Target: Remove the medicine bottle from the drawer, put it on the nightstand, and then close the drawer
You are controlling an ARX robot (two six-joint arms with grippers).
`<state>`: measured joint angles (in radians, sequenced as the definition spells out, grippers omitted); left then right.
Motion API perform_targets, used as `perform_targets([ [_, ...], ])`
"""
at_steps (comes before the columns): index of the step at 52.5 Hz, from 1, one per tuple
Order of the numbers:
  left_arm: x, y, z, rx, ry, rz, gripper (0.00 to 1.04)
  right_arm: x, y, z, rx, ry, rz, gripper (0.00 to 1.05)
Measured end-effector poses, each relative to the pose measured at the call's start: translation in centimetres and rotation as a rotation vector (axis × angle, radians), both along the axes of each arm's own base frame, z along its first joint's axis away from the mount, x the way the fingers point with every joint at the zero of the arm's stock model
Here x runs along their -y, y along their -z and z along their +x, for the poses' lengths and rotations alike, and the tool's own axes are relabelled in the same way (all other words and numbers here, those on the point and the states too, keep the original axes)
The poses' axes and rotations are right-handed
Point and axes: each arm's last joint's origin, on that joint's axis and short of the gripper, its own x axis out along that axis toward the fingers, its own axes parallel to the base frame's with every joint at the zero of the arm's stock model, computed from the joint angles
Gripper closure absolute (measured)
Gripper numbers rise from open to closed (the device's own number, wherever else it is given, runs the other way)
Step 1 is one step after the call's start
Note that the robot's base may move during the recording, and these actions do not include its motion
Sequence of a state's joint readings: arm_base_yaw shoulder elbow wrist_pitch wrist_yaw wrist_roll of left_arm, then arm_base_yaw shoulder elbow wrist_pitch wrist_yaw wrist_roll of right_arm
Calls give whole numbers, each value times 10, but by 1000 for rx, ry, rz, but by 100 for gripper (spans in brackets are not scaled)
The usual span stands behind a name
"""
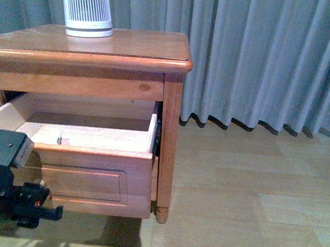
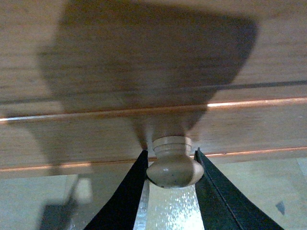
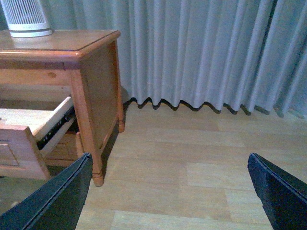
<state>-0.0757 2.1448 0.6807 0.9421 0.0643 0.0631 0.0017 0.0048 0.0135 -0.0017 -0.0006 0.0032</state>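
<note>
The nightstand (image 1: 131, 47) stands at the left, and its upper drawer (image 1: 89, 177) is pulled well out, showing a pale wood interior. A small white medicine bottle shows in the drawer, near its front left. My left gripper (image 1: 38, 200) sits low at the drawer front. In the left wrist view it (image 2: 171, 154) is shut on the round drawer knob (image 2: 173, 167), one finger on each side. My right gripper (image 3: 169, 160) is open wide and empty over the floor, right of the nightstand (image 3: 96, 72) and the open drawer (image 3: 29, 124).
A tall white ribbed device (image 1: 86, 5) stands on the nightstand top at the back left; it also shows in the right wrist view (image 3: 26, 17). Grey curtains (image 1: 265, 51) hang behind. Pale wood floor (image 1: 251, 202) stretches to the right.
</note>
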Motion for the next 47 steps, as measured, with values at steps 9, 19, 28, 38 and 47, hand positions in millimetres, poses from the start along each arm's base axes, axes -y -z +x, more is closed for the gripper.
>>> perform_targets([
  [9, 1, 13, -34, -90, 12, -18, 51, 0, 0, 0, 0, 0, 0, 7],
  [19, -4, 9, -70, -200, -9, -60, 12, 0, 0, 0, 0, 0, 0, 7],
  [28, -18, -29, -91, -222, -10, -116, 7, 0, 0, 0, 0, 0, 0, 7],
  [38, -23, -118, -101, -40, 70, -199, 7, 0, 0, 0, 0, 0, 0, 7],
  [47, -27, -199, -135, 230, 96, -211, 8, 0, 0, 0, 0, 0, 0, 7],
])
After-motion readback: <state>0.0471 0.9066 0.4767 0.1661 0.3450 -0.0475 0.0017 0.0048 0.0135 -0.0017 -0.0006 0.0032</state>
